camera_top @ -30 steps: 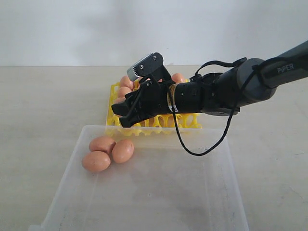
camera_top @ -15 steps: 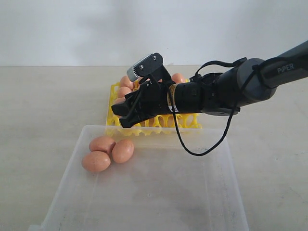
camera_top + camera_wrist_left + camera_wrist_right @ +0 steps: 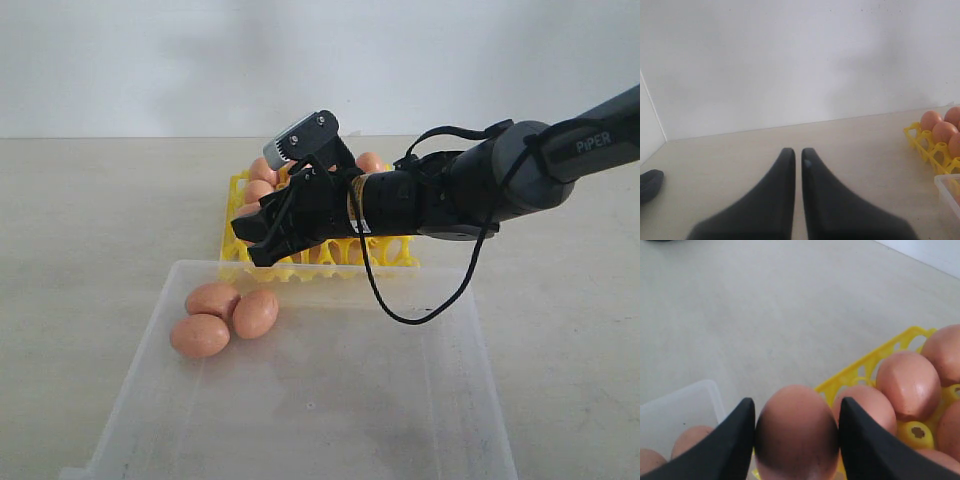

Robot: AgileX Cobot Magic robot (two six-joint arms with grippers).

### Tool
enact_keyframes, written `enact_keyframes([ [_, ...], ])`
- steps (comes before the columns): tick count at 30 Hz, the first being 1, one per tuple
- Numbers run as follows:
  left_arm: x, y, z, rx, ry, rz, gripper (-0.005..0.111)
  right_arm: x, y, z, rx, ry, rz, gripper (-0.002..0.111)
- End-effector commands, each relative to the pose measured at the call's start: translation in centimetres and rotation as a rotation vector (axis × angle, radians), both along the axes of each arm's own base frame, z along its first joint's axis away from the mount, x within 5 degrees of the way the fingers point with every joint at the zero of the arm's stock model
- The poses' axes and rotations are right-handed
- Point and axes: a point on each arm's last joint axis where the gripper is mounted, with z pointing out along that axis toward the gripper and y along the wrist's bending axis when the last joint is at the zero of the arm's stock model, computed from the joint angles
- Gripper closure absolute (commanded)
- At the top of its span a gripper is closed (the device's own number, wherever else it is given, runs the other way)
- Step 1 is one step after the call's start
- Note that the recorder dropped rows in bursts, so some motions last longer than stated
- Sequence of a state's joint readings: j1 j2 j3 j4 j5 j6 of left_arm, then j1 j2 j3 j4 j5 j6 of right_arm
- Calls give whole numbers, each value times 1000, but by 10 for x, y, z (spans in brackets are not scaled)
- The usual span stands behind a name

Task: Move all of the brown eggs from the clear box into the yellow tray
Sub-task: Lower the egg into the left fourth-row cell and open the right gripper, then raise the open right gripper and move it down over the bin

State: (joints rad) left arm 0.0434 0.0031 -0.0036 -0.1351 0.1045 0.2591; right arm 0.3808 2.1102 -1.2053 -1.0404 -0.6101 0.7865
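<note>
- Nothing has shifted over the last second: my arm, every egg and both containers sit as they did.
- My right gripper (image 3: 256,236) hangs over the tray (image 3: 392,256), at its near left corner in the exterior view, just past the far rim of the box (image 3: 330,270).
- Right gripper (image 3: 796,412) holds one egg (image 3: 797,437). Both black fingers (image 3: 735,440) press its sides, and the jaws stand fairly wide around it.
- Cannot tell whether that egg already sits in a cup or hangs just above one; my own hand hides the spot in the exterior view.
- Tray (image 3: 875,357): several eggs (image 3: 907,385) stand in cups just beside the held one. More eggs (image 3: 263,171) show along the far left side.
- Box: three eggs (image 3: 212,298) lie bunched in the far left corner, touching one another. Two of them show through its wall (image 3: 685,400) in the right wrist view.
- My left gripper (image 3: 796,155) is off to the side above bare table (image 3: 730,150), jaws nearly together with only a thin slit between, holding nothing.
- From there the tray's corner (image 3: 920,137) and a box corner (image 3: 947,182) show at the edge.
</note>
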Motion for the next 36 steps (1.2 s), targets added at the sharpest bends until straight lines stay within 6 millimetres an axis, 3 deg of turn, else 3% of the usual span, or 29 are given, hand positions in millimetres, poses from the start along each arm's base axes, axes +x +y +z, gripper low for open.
enact_keyframes([
  [1, 0, 0, -1, 0, -3, -6, 103, 0, 1, 4, 2, -14, 11, 74],
  [25, 0, 0, -1, 0, -1, -7, 103, -4, 1, -2, -66, 9, 66, 74],
  [31, 0, 0, -1, 0, -1, -7, 103, -4, 1, -2, -64, 11, 65, 45],
  [36, 0, 0, -1, 0, -3, -6, 103, -4, 1, -2, -64, 11, 65, 45],
])
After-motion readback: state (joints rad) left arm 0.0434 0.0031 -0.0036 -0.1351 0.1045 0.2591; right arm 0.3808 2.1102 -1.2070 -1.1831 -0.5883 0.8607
